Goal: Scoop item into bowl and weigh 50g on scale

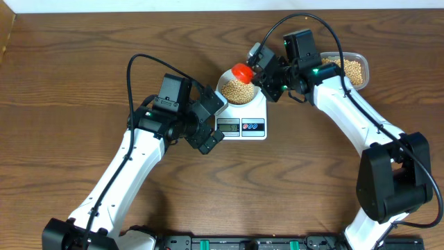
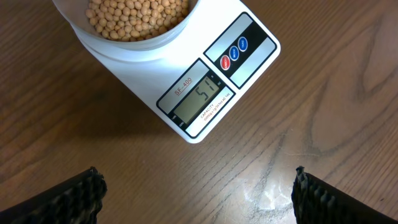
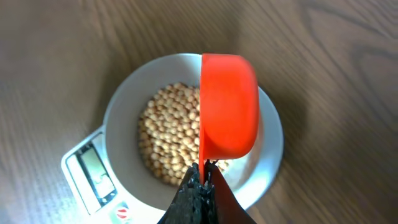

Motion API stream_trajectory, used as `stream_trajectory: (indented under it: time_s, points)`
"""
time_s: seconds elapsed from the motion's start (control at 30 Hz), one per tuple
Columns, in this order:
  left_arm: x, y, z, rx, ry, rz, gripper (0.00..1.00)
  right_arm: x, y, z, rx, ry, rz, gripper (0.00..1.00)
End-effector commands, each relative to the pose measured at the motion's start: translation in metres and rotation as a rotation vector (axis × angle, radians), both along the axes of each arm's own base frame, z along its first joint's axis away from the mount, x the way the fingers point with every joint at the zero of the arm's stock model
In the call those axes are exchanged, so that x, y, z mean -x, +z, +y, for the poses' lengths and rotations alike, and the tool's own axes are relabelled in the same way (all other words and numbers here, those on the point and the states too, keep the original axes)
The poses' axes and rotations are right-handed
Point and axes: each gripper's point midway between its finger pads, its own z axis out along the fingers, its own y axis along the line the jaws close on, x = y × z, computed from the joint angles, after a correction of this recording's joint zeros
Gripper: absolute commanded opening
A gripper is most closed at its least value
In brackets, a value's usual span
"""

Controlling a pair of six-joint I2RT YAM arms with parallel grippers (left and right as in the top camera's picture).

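Orange scoop (image 3: 227,106), pinched by its handle in the right end effector (image 3: 202,177), is hanging on edge over the bowl (image 3: 118,121), evidently tipping beans (image 3: 165,137) in atop the scale (image 2: 193,93), which is reading 51. Left end effector (image 2: 199,190), spread wide, is hovering nearby, seemingly keeping the display in view.

Bright, even light from above casts soft shadows on the counter (image 1: 62,104). The right wrist view's background is blurred.
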Motion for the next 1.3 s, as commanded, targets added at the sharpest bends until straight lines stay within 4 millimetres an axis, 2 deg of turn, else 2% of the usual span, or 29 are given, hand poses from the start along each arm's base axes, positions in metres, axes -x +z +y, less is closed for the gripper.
stream_trajectory:
  time_s: [0.0,0.17,0.5,0.7,1.27]
  points:
    - [-0.004,0.012,-0.001,0.004,-0.014,-0.04,0.98,-0.005,0.012,-0.004,0.021,-0.023,-0.042,0.01]
    - [-0.004,0.012,-0.001,0.004,-0.014,-0.039,0.98,-0.003,0.011,-0.002,0.022,-0.018,-0.038,0.01]
    - [-0.004,0.012,-0.001,0.004,-0.014,-0.039,0.98,0.01,0.009,0.016,0.031,0.024,-0.029,0.01]
    - [-0.004,0.012,-0.001,0.004,-0.014,-0.039,0.98,0.012,-0.002,0.009,0.087,-0.001,-0.018,0.01]
    - [-0.004,0.012,-0.001,0.004,-0.014,-0.039,0.98,0.018,-0.008,0.004,0.114,-0.008,0.015,0.01]
